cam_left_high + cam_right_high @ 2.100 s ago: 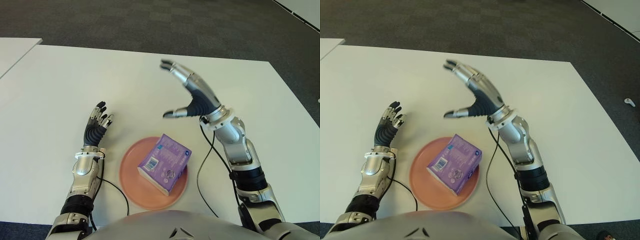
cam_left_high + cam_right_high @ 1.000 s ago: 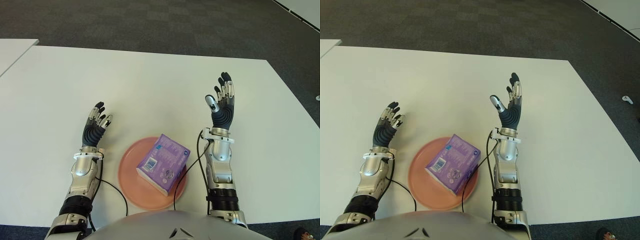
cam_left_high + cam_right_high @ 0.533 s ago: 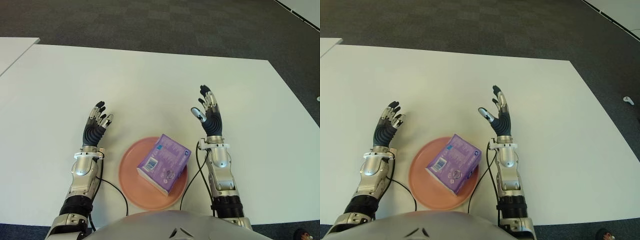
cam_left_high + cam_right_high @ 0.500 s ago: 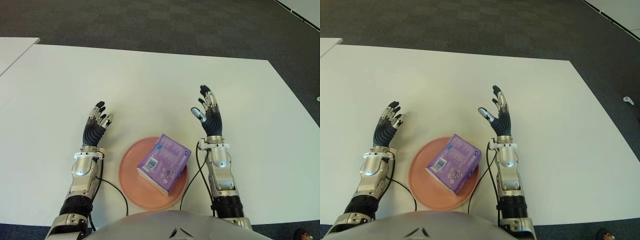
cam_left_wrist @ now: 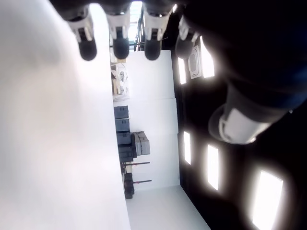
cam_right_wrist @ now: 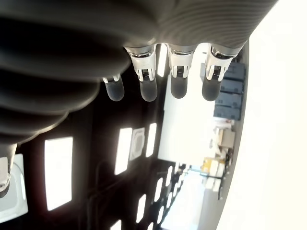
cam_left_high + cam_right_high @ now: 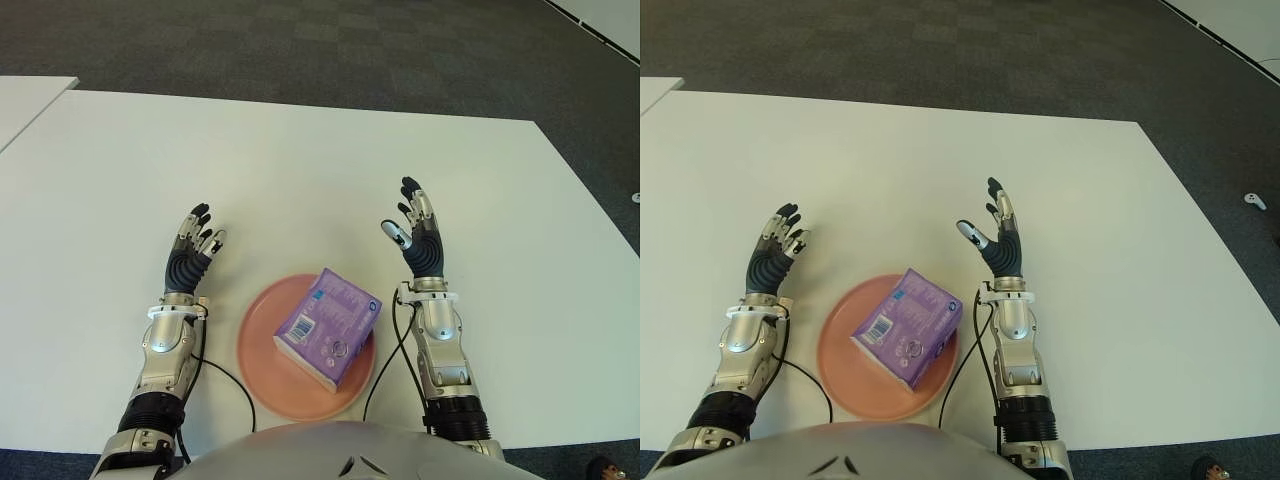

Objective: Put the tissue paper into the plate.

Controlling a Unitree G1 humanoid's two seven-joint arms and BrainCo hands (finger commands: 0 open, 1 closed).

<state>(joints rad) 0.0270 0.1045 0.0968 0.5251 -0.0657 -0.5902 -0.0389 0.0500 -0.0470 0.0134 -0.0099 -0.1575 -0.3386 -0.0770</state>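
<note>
A purple tissue pack (image 7: 330,326) lies inside the pink plate (image 7: 262,368) near the table's front edge. My right hand (image 7: 418,236) is to the right of the plate, palm facing inward, fingers spread and empty. The left hand (image 7: 192,247) shows left of the plate, fingers relaxed and holding nothing. Both wrist views show only extended fingertips (image 6: 147,89) and the room beyond, with nothing in either grasp.
The white table (image 7: 300,170) stretches wide behind the plate. Black cables (image 7: 225,373) run from both wrists along the front edge. Dark carpet lies beyond the far edge, and a second white table (image 7: 25,100) shows at the far left.
My right hand has drawn back from above the table and come down beside the plate's right side. The tissue pack, plate and left hand have stayed put.
</note>
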